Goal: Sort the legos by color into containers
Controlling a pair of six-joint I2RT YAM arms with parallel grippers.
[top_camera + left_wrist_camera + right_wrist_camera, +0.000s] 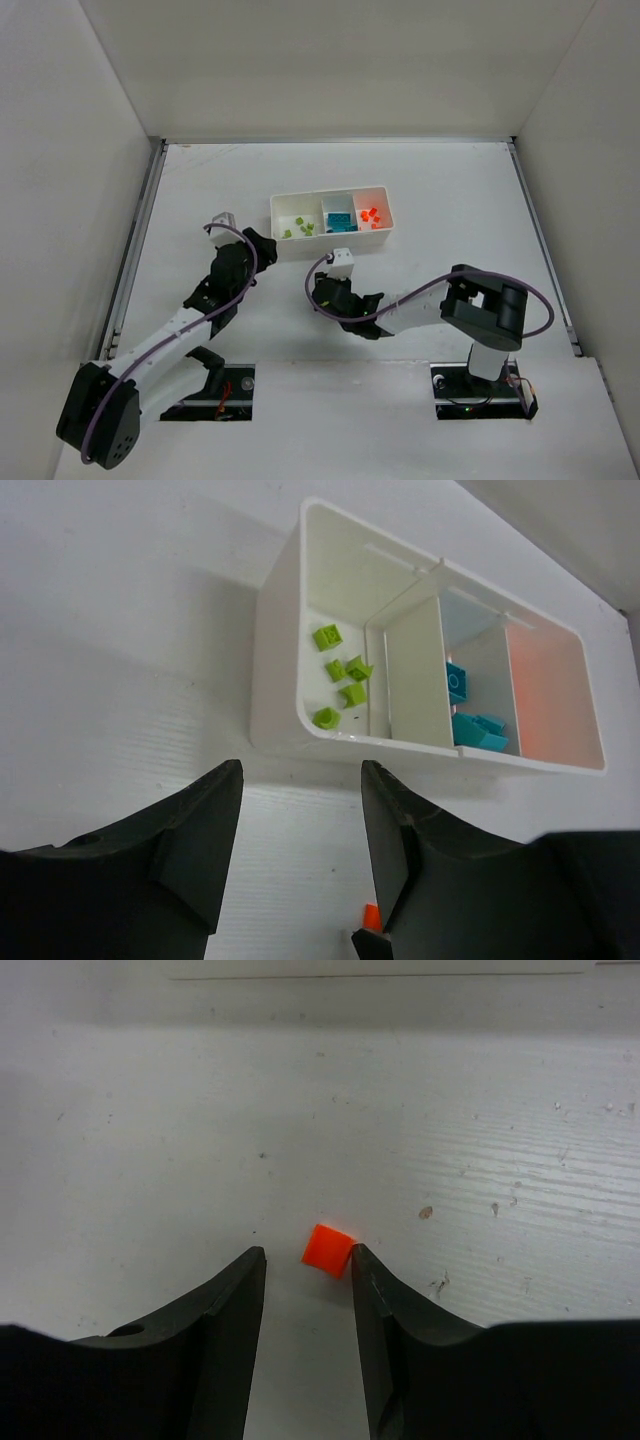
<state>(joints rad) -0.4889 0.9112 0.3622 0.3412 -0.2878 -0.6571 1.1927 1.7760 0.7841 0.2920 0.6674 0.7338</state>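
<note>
The white tray [281,206] has three compartments: lime green legos [297,230] on the left, teal legos [340,222] in the middle, orange-red legos [370,214] on the right. In the right wrist view one loose orange-red brick [329,1250] lies on the table just ahead of my open right gripper [308,1257], touching the tip of its right finger [362,1260]. My left gripper [302,775] is open and empty, just short of the tray's near wall [275,660]. The green legos [340,670] and teal legos [470,720] show there. A sliver of orange [371,916] shows beside its right finger.
White walls enclose the table on the left, back and right. The right arm's purple cable [420,295] loops over the table between its base and gripper [325,290]. The left gripper [262,245] sits beside the tray's left front corner.
</note>
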